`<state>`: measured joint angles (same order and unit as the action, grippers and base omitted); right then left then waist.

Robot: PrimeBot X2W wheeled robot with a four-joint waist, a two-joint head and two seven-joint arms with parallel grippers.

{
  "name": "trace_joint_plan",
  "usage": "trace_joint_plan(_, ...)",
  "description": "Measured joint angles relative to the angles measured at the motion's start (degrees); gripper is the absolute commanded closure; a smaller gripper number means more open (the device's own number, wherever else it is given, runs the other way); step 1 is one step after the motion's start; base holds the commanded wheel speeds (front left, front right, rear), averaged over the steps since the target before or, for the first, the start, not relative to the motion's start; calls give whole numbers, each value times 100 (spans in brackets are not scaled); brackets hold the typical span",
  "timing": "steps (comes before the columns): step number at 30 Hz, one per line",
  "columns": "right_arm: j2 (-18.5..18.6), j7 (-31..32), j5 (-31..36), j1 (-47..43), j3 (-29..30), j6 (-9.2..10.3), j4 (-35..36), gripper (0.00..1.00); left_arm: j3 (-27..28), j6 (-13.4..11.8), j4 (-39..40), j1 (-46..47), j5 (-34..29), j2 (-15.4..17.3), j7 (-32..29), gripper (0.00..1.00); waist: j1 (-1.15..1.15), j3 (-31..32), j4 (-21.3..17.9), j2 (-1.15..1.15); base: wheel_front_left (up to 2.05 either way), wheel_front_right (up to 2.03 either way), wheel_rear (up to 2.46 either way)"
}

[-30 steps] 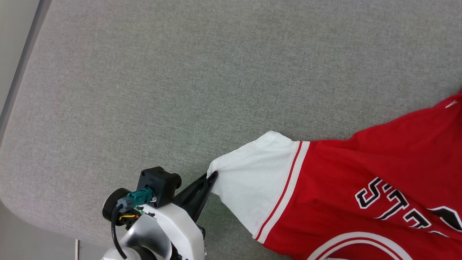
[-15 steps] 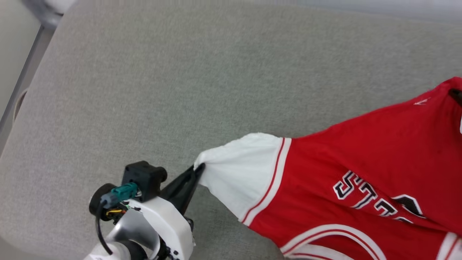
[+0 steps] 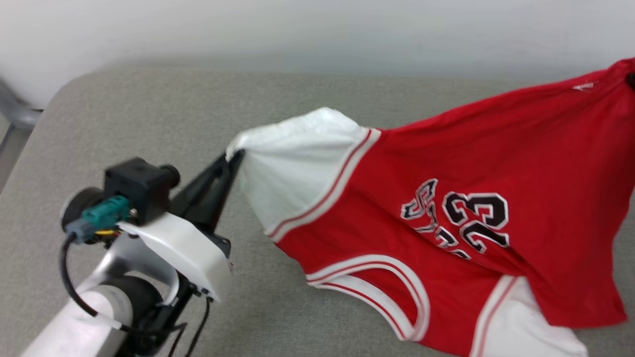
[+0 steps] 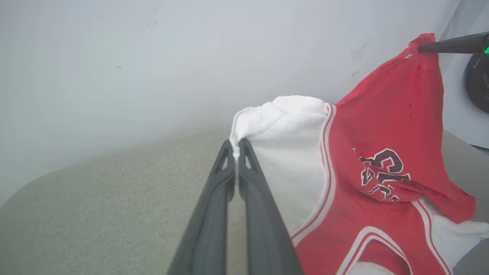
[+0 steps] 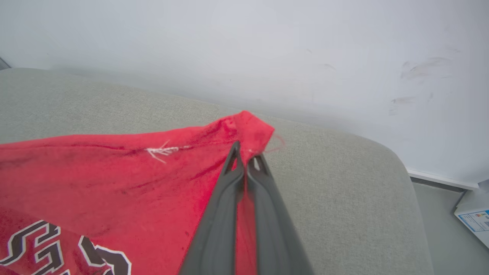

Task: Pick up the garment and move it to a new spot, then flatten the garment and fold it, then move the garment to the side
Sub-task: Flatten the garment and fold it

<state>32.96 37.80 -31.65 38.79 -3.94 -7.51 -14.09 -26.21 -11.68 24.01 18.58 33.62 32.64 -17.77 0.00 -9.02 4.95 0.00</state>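
1. The garment [image 3: 446, 163] is a red jersey-style shirt with white short sleeves, red-and-white striped trim, and a black-and-white "23" with lettering on the chest.
2. It hangs stretched above the grey padded surface [image 3: 124, 114], chest side up, with folds creasing the lettering.
3. One white sleeve tip is pinched in the left gripper [image 4: 236, 147] and a red corner in the right gripper [image 5: 247, 152], both raised off that surface.
4. The neckline and the other sleeve sag lowest toward the surface.
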Motion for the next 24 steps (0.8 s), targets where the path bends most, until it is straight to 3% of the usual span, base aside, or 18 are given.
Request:
trace_joint_plan(13, -201, -23, 138, -50, 515, -1, 1236, 100, 843, -502, 235, 985, -275, 242, -76, 100, 0, 424, -690, 0, 0, 0, 0)
trace_joint_plan(24, -624, -342, 525, 210, 847, -2, 1989, 100, 1360, -570, 276, 2299, -531, 411, 31, 100, 0, 41, -936, 0, 0, 0, 0)
